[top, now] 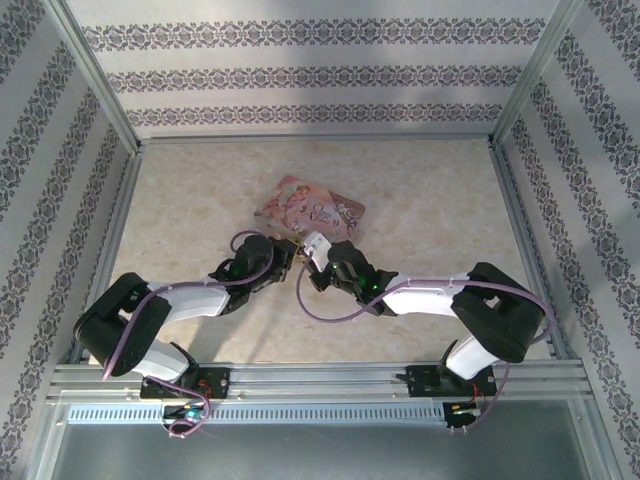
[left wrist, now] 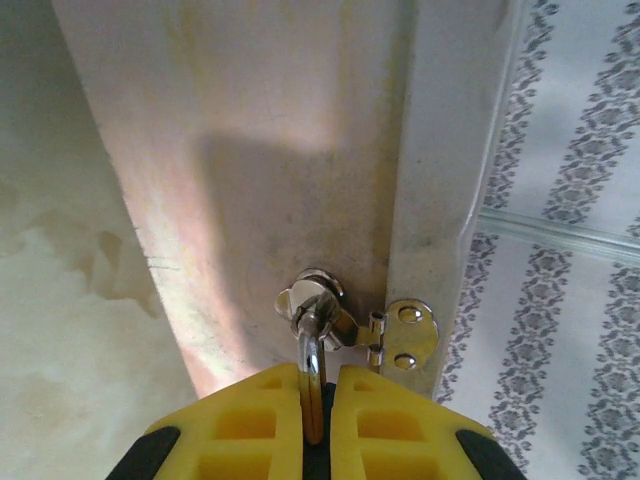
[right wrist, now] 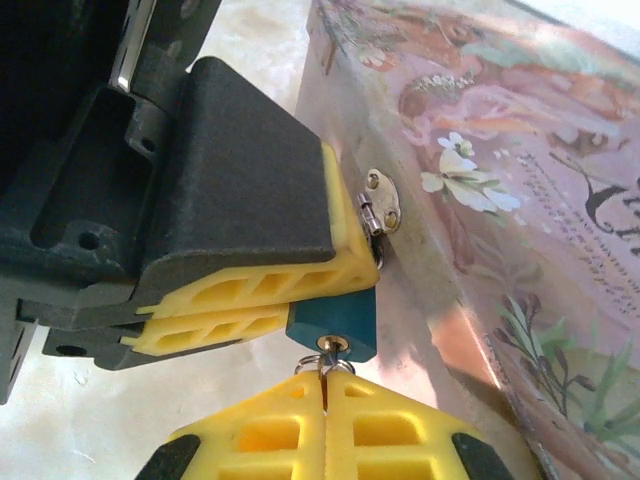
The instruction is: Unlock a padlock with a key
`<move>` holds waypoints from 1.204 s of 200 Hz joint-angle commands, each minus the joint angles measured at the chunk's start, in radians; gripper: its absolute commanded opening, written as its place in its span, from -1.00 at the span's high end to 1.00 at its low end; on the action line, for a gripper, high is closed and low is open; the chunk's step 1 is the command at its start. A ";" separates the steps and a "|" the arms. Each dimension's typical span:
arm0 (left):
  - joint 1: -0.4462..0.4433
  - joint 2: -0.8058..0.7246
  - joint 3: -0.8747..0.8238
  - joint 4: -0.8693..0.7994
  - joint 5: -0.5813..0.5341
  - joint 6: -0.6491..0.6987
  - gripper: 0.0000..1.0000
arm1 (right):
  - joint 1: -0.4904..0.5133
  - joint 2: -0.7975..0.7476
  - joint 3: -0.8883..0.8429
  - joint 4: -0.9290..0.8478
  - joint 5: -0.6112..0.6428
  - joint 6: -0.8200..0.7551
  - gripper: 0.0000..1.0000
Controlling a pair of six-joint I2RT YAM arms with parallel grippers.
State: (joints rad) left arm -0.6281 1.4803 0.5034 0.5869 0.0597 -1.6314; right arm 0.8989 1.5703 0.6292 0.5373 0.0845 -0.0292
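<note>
Yellow pads [right wrist: 260, 285] of the left gripper [right wrist: 325, 300] are clamped narrowly on the padlock [right wrist: 335, 322], and its blue body juts out from their tips. Directly beneath that body, the right gripper [right wrist: 325, 385] is pressed shut on the key [right wrist: 325, 352]. The key is a small silvery piece running from between the fingertips up into the underside of the lock. The padlock hangs at the silver hasp [right wrist: 383, 205] on the side wall of the pink box [right wrist: 500, 200], just beyond the tips of both grippers.

The right wrist view supplies the blue body, the key and the illustrated lid of the box. The left wrist view supplies the shackle [left wrist: 310, 345] instead. It is a bright metal loop rising from between that gripper's own pads and hooked through the staple of the hasp. The hinge plate is screwed to the box edge just to the right of it. There the blue body is hidden behind the pads.

From overhead, both arms converge at the near edge of the box on the marbled table [top: 200, 200], their fingertips almost meeting. At that range the padlock and key are too small to make out and are covered by the wrists.

The key's blade is hidden inside the lock, so I cannot tell whether it has been turned. I also cannot tell whether the shackle is released. The far part of the lid is cut off in the right wrist view.
</note>
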 commanded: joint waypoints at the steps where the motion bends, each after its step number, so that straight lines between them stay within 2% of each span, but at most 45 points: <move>1: -0.039 0.037 0.000 0.126 0.068 0.008 1.00 | 0.005 0.040 -0.034 0.150 0.016 0.026 0.98; 46: -0.040 0.182 0.002 0.302 0.086 0.021 1.00 | 0.000 0.084 -0.086 0.244 0.029 0.072 0.98; 93: -0.045 0.185 0.013 0.251 0.066 0.062 1.00 | -0.019 0.108 -0.120 0.271 0.007 0.141 0.98; 131: -0.044 0.153 -0.008 0.224 0.046 0.078 0.50 | -0.040 0.108 -0.130 0.274 -0.029 0.166 0.98; 154: -0.039 0.110 -0.048 0.226 0.016 0.085 0.26 | -0.053 0.109 -0.138 0.276 -0.053 0.176 0.99; 185: -0.030 -0.004 -0.080 0.114 -0.009 0.135 0.14 | -0.074 0.103 -0.157 0.282 -0.077 0.214 1.00; 203: -0.013 -0.111 -0.093 -0.006 -0.044 0.183 0.11 | -0.096 0.091 -0.169 0.282 -0.107 0.264 1.00; 241: 0.051 -0.378 -0.049 -0.338 -0.117 0.411 -0.09 | -0.137 0.058 -0.190 0.279 -0.194 0.404 1.00</move>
State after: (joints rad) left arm -0.6209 1.2285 0.4217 0.5102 0.0185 -1.4113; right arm 0.7841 1.6619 0.4641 0.8043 -0.0299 0.2516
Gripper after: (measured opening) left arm 0.521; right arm 0.056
